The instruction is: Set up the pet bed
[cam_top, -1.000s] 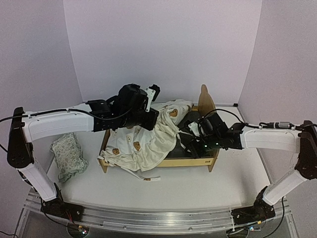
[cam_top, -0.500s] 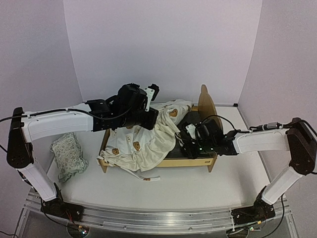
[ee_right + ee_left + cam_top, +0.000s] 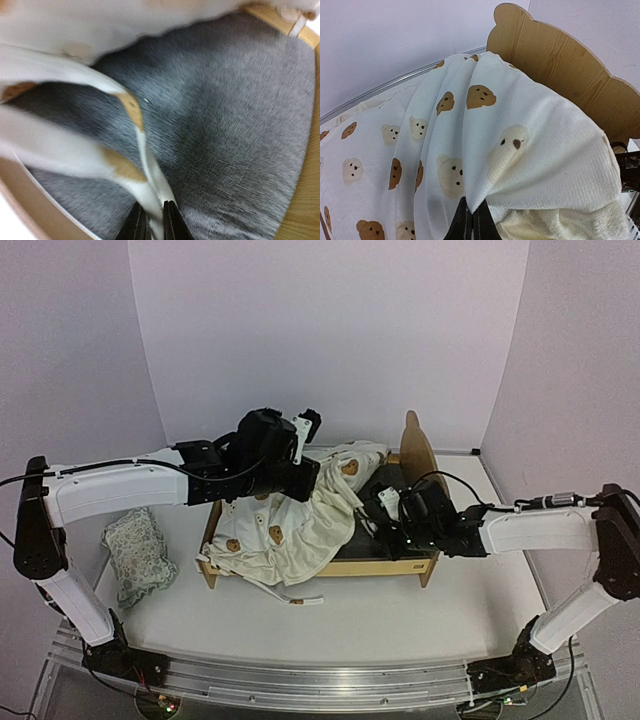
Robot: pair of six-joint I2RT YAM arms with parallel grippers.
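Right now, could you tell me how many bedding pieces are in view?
2: the bear-print cover bunched over the pet bed; the floral pillow on the table, left of it. More may hide beneath the cover.

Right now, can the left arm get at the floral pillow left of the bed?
Probably not yet: the left gripper is shut on the bear-print cover over the pet bed. The pillow lies uncovered beside that arm, so after a release the way looks free.

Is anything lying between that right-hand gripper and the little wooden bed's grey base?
Yes. The cream bear-print cover is bunched across the light plywood pet bed, and its white tie strip runs over the dark grey fabric base into the right gripper.
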